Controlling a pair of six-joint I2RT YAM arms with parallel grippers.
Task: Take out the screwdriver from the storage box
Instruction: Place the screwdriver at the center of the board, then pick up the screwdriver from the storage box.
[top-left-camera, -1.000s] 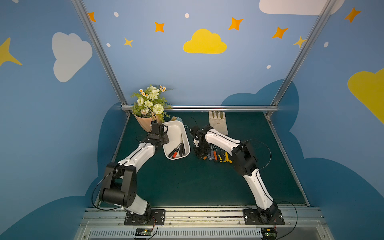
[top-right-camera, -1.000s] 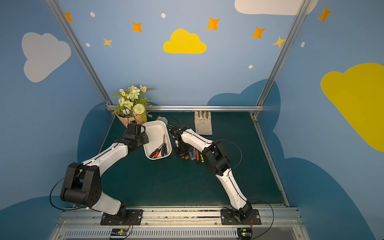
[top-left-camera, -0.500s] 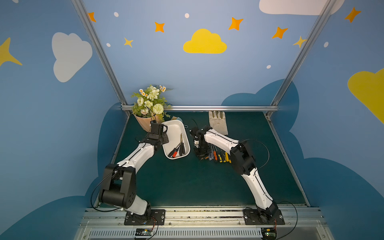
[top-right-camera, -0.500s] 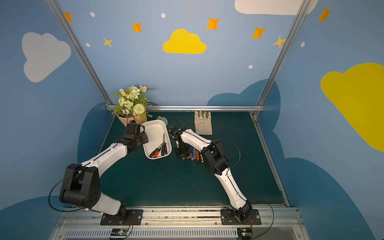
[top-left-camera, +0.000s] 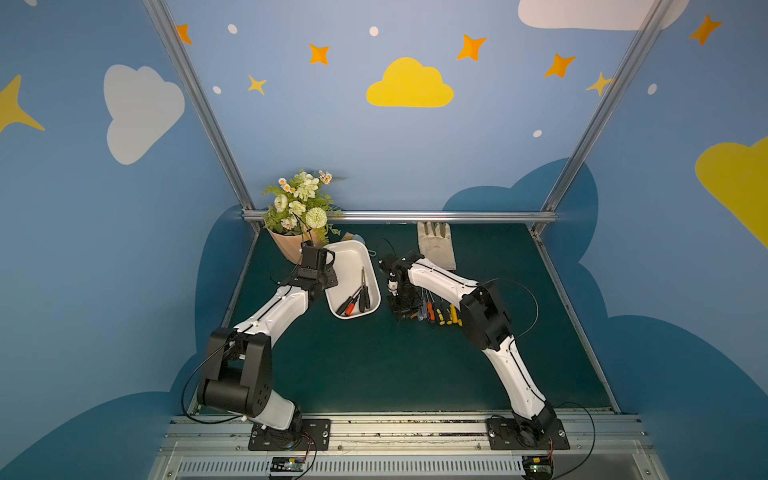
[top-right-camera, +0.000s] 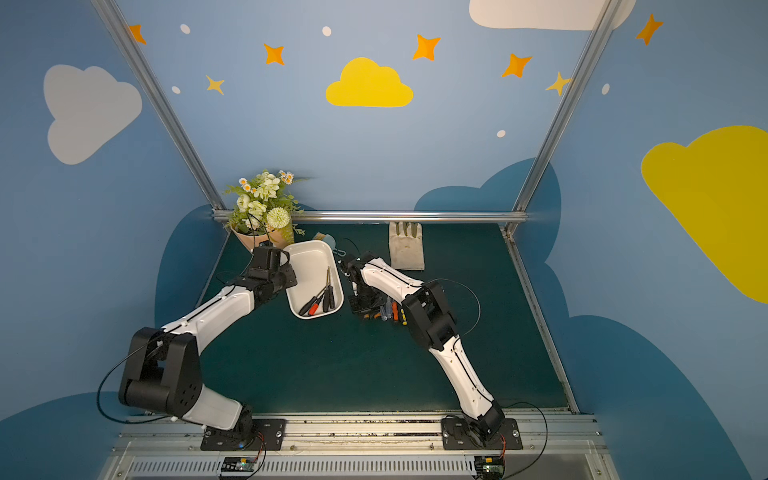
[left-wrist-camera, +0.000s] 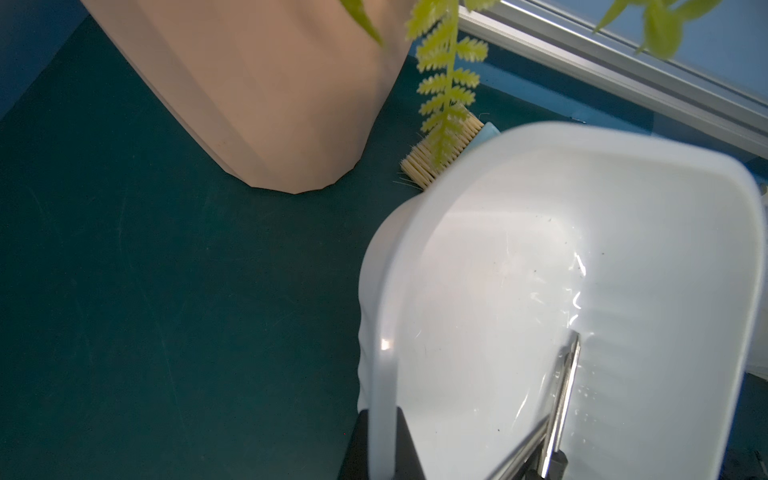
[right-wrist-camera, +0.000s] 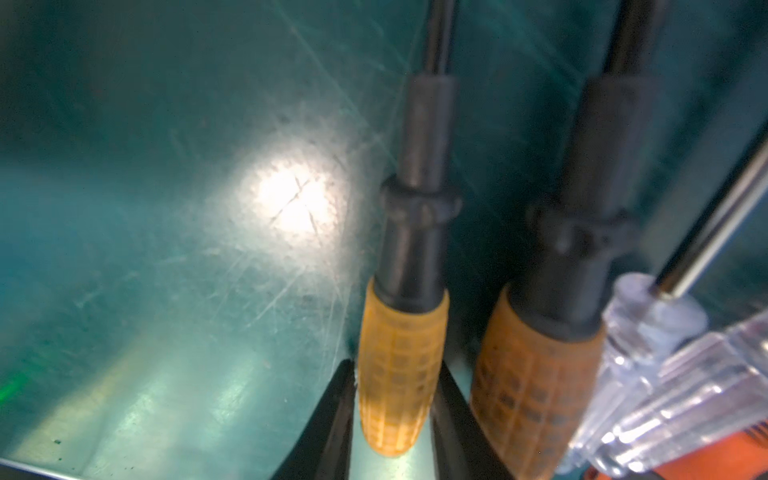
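On the near counter (top-left-camera: 374, 365), the right end effector (right-wrist-camera: 395, 361) straddled a yellow-handled screwdriver (right-wrist-camera: 405, 316) lying in a row of other screwdrivers (top-left-camera: 442, 313). Whether its jaws pinched it could not be told. To its left, the white storage box (top-left-camera: 349, 259) held a few screwdrivers (top-left-camera: 364, 300), handles nearward, shafts pointing away. The left end effector (left-wrist-camera: 381, 440) was clamped on the box's rim.

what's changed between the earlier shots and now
Very little. The right gripper eased a touch lower and toward the box, its jaws either side of a yellow-handled screwdriver lying on the mat; whether they have let go is unclear. Unchanged: the left gripper stays pinched on the box's rim, and the screwdrivers inside lie as before.
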